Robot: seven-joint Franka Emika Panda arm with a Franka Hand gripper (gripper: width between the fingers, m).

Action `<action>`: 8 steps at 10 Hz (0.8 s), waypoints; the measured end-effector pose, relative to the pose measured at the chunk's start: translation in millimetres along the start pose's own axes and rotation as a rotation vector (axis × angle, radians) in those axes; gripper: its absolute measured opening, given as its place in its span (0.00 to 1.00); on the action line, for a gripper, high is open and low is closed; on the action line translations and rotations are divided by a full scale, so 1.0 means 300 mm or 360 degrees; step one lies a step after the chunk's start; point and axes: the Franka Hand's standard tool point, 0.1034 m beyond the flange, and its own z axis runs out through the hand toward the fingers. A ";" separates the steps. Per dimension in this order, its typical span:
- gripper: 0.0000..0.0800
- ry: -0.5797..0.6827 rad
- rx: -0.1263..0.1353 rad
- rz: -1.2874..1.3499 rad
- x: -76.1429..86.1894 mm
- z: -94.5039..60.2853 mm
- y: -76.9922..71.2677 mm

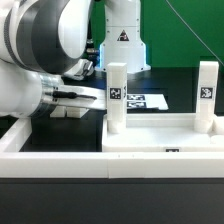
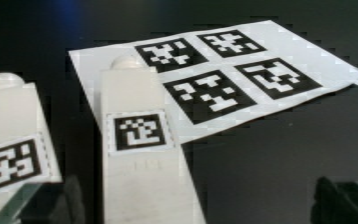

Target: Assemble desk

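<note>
Pincer [image 2: 185, 203] spread wide, nothing held. Its dark fingers [image 2: 345, 200] flank a white leg post [image 2: 140, 140] without touching it. Second loose post [image 2: 7, 150] just beside the first; marker board [image 2: 229, 70] farther off.

Judgement: leg pick-up in hand. Centre the post between the fingers, stay square to its long sides, close clear of the neighbour.

Only the wrist view shows this alignment. Only the exterior view shows the tabletop [image 1: 160, 128], near side toward the exterior view's right, with one upright post [image 1: 117, 95] and another upright post [image 1: 207, 92] at its ends.

leg posts [image 1: 117, 98] on tabletop [image 1: 165, 134], marker board [image 1: 150, 101] behind
</note>
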 end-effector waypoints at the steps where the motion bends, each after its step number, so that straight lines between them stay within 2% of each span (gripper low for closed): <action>1: 0.81 0.0024 -0.0015 -0.0003 -0.004 0.009 0.009; 4: 0.81 0.0011 0.0036 0.0007 -0.061 0.069 0.037; 5: 0.81 0.0007 0.0033 0.0008 -0.059 0.085 0.028; 8: 0.81 0.0005 0.0036 0.0008 -0.056 0.086 0.030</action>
